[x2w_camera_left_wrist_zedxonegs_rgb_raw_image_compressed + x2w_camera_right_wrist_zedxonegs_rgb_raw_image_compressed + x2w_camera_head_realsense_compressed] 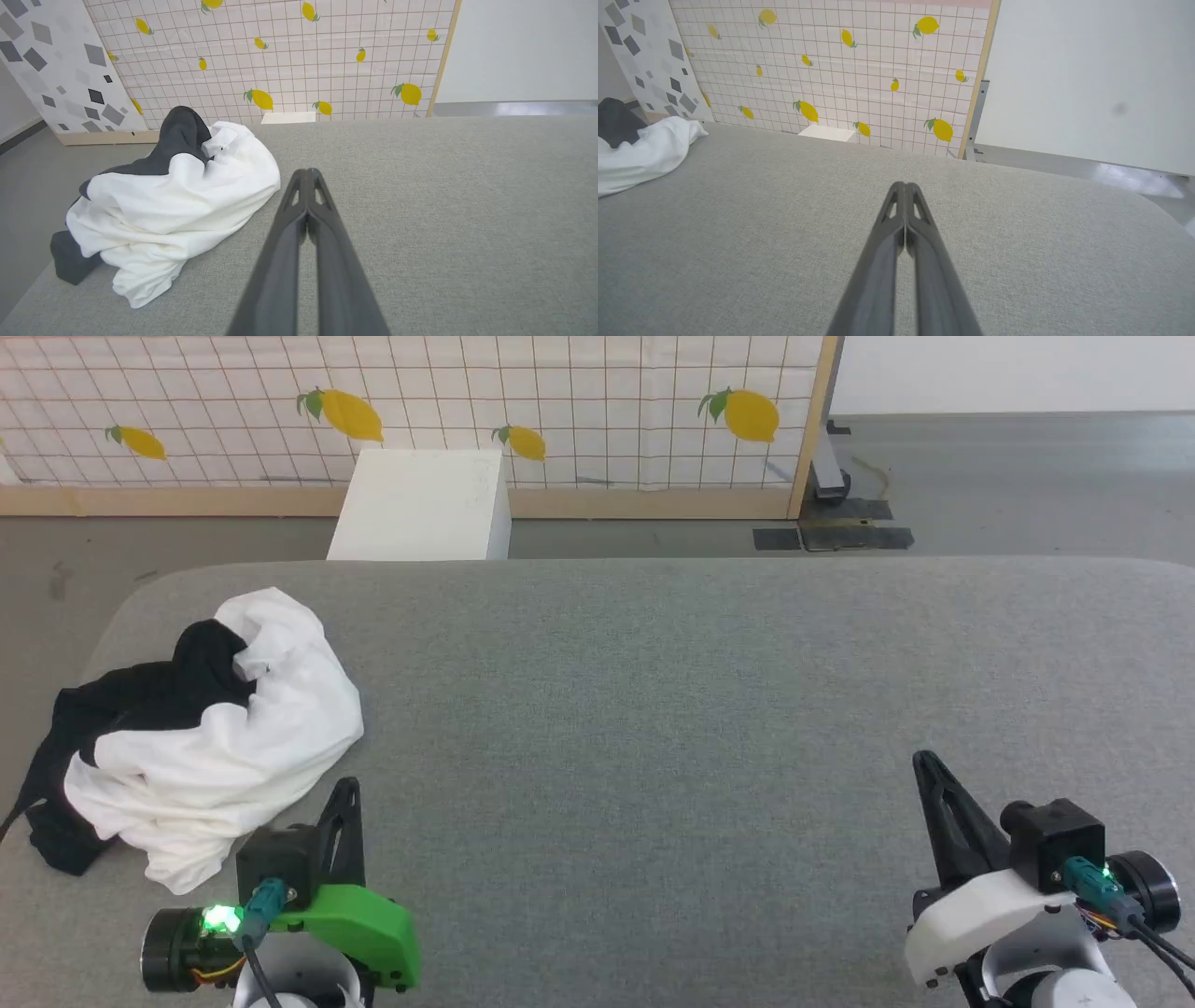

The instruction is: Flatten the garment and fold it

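The garment (215, 747) lies crumpled in a heap at the left end of the grey table (700, 709), white body cloth bunched over black sleeves; its chest print and collar are hidden in the folds. In the left wrist view the garment (182, 200) sits just left of my fingers. My left gripper (347, 791) is shut and empty, close to the heap's right edge without touching it. My right gripper (924, 761) is shut and empty over bare table at the lower right. The right wrist view catches the garment (644, 149) at its far left.
A white box (425, 504) stands on the floor behind the table. Beyond it runs a lemon-print tiled screen (560, 401) with a wooden frame. One black sleeve hangs at the table's left edge (37, 784). Bare grey table spans the middle and right.
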Tool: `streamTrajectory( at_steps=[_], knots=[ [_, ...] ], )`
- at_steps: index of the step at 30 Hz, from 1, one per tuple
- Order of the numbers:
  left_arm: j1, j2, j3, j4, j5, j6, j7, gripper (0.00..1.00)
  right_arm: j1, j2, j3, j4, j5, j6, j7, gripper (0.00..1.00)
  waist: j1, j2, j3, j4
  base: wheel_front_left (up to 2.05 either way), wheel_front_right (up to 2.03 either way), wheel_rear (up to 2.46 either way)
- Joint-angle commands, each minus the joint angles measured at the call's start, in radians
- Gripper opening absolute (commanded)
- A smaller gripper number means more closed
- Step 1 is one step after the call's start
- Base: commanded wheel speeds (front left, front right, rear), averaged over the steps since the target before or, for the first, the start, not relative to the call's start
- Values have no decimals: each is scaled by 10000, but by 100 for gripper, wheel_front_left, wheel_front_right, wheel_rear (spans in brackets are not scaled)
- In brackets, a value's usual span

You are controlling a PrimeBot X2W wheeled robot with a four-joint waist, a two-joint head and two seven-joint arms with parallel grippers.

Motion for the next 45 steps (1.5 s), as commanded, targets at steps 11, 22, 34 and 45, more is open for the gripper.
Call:
streamTrajectory(
  at_steps=[11,22,34,45],
  knots=[
    [-180,-43,22,-30,128,66,14,0,-159,20,12,-49,-62,-17,-1,0,0,0,0,0,0,0,0],
    [-180,-43,22,-30,128,66,14,0,-159,20,12,-49,-62,-17,-1,0,0,0,0,0,0,0,0],
    [-23,0,-83,60,-72,34,-48,100,-24,-3,-18,44,58,-1,-32,100,0,0,-5,5,0,0,0],
    [-152,19,-246,282,-226,140,-230,100,-84,-1,-30,145,147,-2,-163,100,0,0,-35,238,0,0,0]
  ],
)
